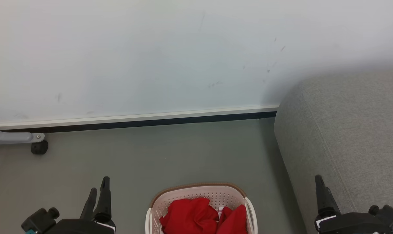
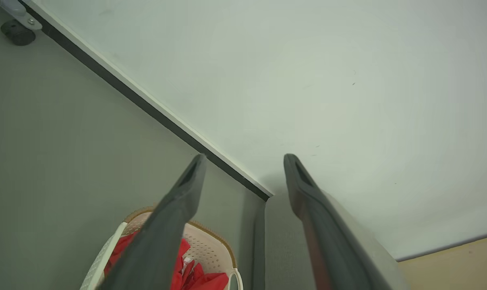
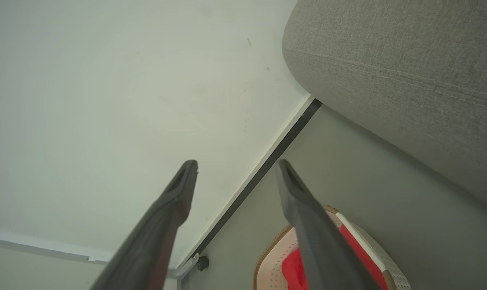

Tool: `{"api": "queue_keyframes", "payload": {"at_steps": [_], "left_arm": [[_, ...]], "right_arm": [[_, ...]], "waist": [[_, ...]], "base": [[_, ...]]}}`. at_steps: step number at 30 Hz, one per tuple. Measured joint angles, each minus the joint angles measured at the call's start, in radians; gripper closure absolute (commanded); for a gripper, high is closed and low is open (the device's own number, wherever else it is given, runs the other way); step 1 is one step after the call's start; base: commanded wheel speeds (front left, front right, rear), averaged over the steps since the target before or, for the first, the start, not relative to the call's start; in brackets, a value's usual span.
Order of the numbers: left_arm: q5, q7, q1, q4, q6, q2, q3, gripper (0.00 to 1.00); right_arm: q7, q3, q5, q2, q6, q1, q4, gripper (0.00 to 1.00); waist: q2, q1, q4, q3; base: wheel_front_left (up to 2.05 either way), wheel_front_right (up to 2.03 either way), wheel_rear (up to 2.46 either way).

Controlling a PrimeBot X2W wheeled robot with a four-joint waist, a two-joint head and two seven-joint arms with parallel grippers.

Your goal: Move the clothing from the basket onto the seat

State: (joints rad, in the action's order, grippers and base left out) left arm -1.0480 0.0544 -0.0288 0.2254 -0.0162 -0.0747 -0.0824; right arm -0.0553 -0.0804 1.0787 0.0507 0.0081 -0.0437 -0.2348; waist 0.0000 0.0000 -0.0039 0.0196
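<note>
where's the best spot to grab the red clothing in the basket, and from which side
Pinch a raised fold on top of the clothing, on the bigger left bundle, coming straight down through the open top of the basket. The perforated walls close off the sides, and the crumpled fabric bulges upward, so a ridge there is likely easiest to pinch.

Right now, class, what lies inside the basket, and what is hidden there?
Crumpled red clothing with a sliver of white trim lies in the basket. The clothing covers the basket's floor and anything underneath.
</note>
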Motion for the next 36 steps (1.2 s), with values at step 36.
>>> {"api": "queue_keyframes", "payload": {"at_steps": [36], "left_arm": [[0.559,0.134,0.062,-0.051,0.096,-0.052,-0.059,0.00]], "right_arm": [[-0.133,-0.163,-0.495,0.035,-0.079,0.015,0.031,0.00]], "waist": [[0.0000,0.0000,-0.020,0.016]], "base": [[0.00,0.00,0.00]]}}
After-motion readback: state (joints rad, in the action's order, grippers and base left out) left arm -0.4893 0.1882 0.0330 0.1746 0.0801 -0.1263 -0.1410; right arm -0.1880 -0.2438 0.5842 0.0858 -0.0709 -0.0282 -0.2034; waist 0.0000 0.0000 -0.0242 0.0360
